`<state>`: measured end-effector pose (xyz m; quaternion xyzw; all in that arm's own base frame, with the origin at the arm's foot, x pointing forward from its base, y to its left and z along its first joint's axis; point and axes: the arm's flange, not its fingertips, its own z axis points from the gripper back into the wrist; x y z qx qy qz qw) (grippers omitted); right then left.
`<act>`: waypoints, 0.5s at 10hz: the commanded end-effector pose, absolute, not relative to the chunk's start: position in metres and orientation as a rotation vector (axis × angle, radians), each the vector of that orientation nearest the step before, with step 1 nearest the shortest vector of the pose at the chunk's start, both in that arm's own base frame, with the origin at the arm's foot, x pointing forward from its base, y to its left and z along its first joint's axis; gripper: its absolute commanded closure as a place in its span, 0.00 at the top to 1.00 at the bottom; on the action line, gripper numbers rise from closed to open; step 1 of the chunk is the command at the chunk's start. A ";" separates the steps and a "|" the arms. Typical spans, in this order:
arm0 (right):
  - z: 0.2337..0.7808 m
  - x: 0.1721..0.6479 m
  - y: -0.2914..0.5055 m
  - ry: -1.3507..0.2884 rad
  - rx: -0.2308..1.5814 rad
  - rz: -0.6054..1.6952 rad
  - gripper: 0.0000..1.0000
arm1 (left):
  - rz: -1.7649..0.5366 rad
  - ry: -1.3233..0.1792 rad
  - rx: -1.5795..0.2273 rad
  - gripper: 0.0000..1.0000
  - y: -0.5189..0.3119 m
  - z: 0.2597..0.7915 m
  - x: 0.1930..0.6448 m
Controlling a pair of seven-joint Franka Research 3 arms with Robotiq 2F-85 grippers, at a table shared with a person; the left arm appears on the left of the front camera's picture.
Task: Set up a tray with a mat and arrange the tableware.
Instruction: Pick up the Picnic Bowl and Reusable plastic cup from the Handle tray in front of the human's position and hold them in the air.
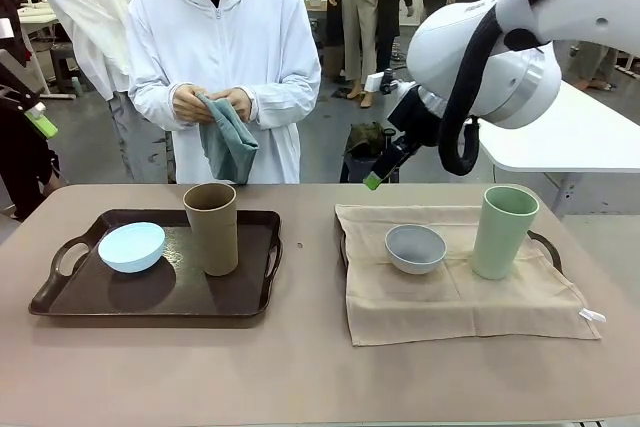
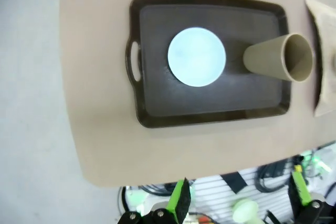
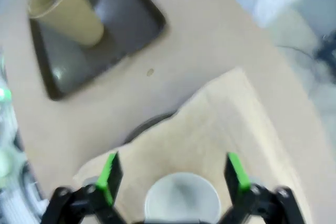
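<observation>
Smooth taupe tabletop (image 1: 300,377) lies nearest, matte and bare along its front edge. On its left stands a dark brown plastic tray (image 1: 60,299) with a raised rim and cut-out handles. Its faintly glossy floor carries a pale blue round bowl (image 1: 131,246) and, just beside it on the right, an upright tan-brown handleless tumbler (image 1: 211,229), both matte. On the right, a beige woven cloth mat (image 1: 450,307) is spread, slightly creased, over a second dark tray (image 1: 546,244), of which a handle and a strip of rim show. A small white tag (image 1: 592,315) sticks out at the mat's near right corner, its print too small to read. On the mat sit a greyish white round bowl (image 1: 415,248) and, apart to its right, an upright light green tumbler (image 1: 504,232). The right gripper (image 3: 172,178) hangs above the mat with its jaws spread wide, holding nothing; in its blurred wrist view the greyish bowl lies below, between the green pads (image 3: 108,174). The left gripper (image 2: 240,195) is likewise wide open and empty, high up on the robot's side of the table edge, looking down on the brown tray. At the far side a person in a white hooded jacket holds a folded teal cloth (image 1: 229,142) in both hands (image 1: 190,104).
</observation>
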<state>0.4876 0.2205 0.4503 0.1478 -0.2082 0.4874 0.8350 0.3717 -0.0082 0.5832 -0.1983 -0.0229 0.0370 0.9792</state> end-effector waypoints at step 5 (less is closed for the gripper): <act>0.375 0.520 0.323 -0.609 0.675 1.424 1.00 | -0.065 -0.104 -0.131 1.00 -0.028 0.540 0.398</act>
